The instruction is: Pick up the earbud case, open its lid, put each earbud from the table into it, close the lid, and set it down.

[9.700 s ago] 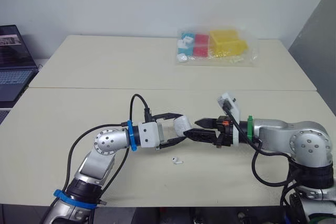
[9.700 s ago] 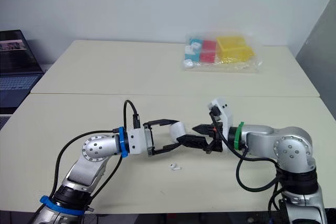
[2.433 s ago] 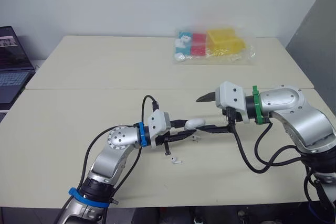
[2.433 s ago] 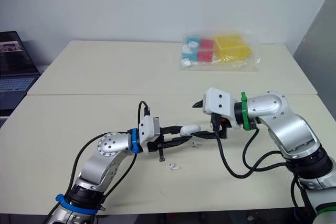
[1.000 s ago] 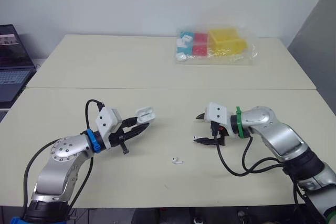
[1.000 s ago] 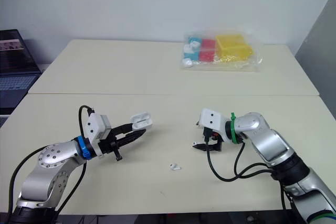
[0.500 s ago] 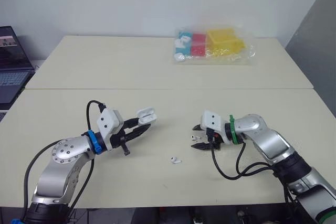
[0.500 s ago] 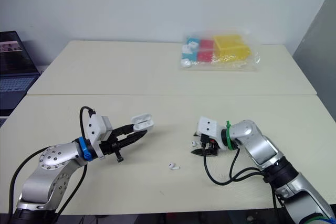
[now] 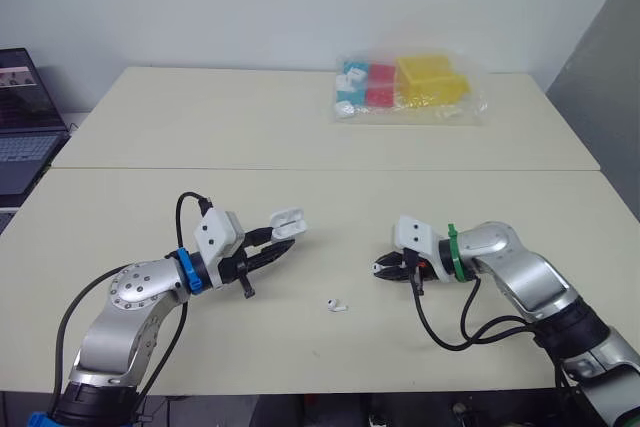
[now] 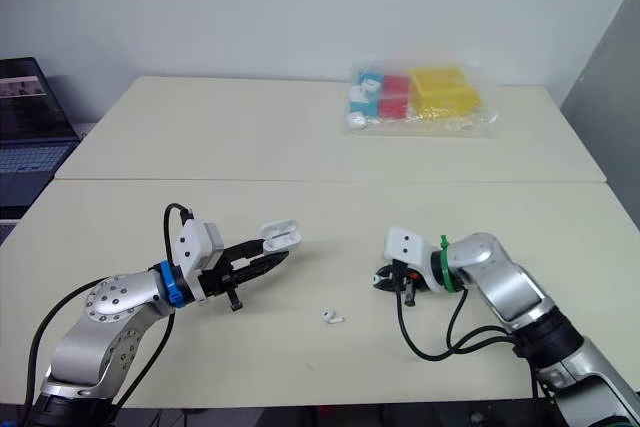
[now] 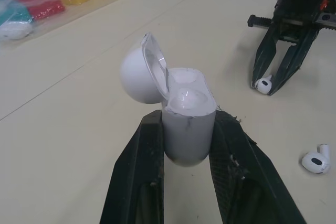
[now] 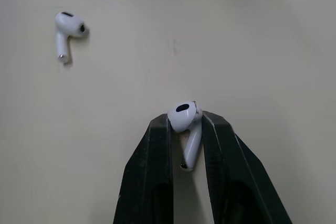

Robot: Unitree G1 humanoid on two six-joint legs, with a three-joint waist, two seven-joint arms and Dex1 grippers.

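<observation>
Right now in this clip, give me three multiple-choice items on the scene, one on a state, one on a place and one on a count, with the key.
1. The lid of the earbud case is:
A) open
B) shut
C) missing

2. The loose earbud lies:
A) inside the case
B) on the table, between the two arms
C) on the floor

3. Earbuds outside the case:
A) three
B) one
C) two

Key:
1 A: the lid stands tipped back from the case held in the left gripper.
2 B: it rests on bare tabletop, touching nothing.
3 C: one lies on the table, and the second earbud is pinched in the right gripper.
</observation>
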